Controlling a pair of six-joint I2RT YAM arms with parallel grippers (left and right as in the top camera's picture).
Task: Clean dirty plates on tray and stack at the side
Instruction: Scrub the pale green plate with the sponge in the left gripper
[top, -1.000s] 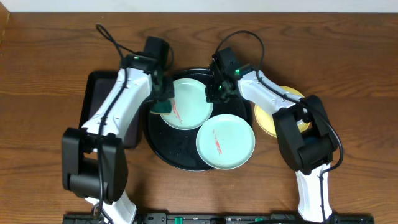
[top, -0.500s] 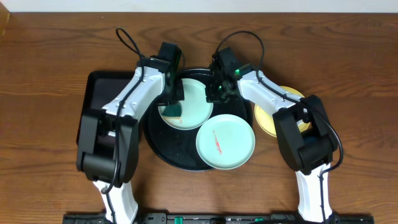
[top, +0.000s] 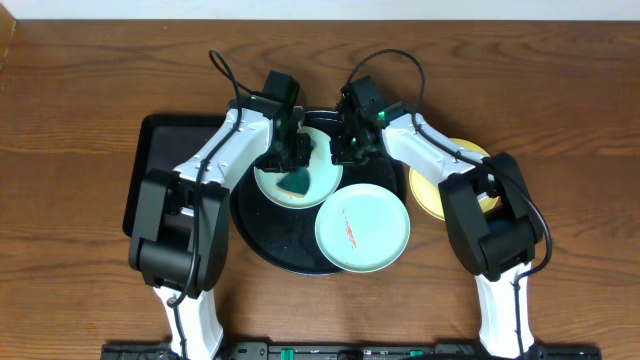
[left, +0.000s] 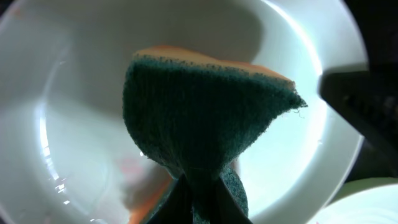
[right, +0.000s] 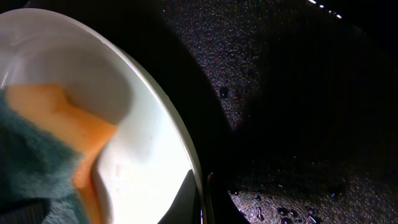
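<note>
The round black tray (top: 270, 250) holds two pale turquoise plates. The back plate (top: 322, 180) has my left gripper (top: 293, 165) over its middle, shut on a green and orange sponge (top: 297, 183) pressed onto it. In the left wrist view the sponge (left: 205, 112) covers much of this plate (left: 62, 93), with a faint reddish trace beside my fingers (left: 199, 202). My right gripper (top: 345, 150) pinches this plate's right rim (right: 143, 155), one finger on each side (right: 202, 199). The front plate (top: 362, 228) has a red smear. The yellow plate (top: 440, 192) lies on the table, right of the tray.
A rectangular black tray (top: 160, 170) lies to the left, touching the round one. The wet tray floor (right: 298, 93) shows in the right wrist view. The right arm passes over the yellow plate. The wooden table (top: 80, 80) extends all round.
My left gripper has carried the sponge to the right, from the back plate's left rim to its middle. The red smear there no longer shows from overhead. The right arm has not moved.
</note>
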